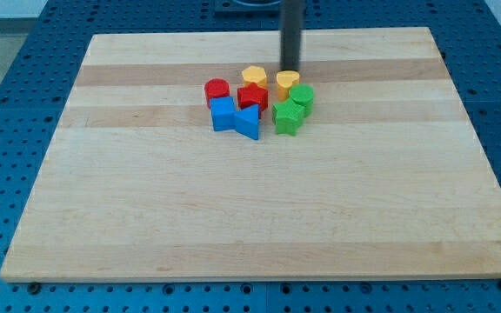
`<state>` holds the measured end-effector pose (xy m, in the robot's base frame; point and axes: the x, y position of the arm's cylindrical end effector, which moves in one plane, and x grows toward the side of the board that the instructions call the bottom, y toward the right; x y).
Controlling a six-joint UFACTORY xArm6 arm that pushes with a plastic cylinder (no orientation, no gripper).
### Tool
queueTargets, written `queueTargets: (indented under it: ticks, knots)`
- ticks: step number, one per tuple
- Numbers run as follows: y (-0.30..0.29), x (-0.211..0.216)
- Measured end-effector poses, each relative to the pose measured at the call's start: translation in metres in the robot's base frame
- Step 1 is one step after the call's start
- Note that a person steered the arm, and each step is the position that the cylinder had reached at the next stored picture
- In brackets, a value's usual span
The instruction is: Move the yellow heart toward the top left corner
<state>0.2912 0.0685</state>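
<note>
Eight blocks are clustered on the counter (146, 217). Nearest lie the blue pair (235, 117) and the green star (287, 116); behind them, the red star (252, 96), red cylinder (217, 89) and green cylinder (302, 95). Farthest are a yellow hexagon and the yellow heart (254, 76), with my tip (290, 69) seen just behind it. No fingers are fitted.

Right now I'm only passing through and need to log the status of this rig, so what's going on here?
A robot arm ending in a dark rod is pushing coloured blocks on a wooden board. My tip sits just above the yellow blocks at the top of the cluster, near the right one; the other yellow block lies to its left. The right one is the heart. Red, blue and green blocks crowd below them. The cluster sits in the board's upper middle, away from the top left corner.
</note>
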Motion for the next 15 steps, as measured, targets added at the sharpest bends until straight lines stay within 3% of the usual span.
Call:
queueTargets:
  ticks: [2, 6, 8, 10, 13, 15]
  knots:
    - [0.031, 0.069]
    - [-0.015, 0.078]
    - [-0.029, 0.048]
    - [-0.055, 0.045]
    - [-0.024, 0.009]
    - [-0.042, -0.007]
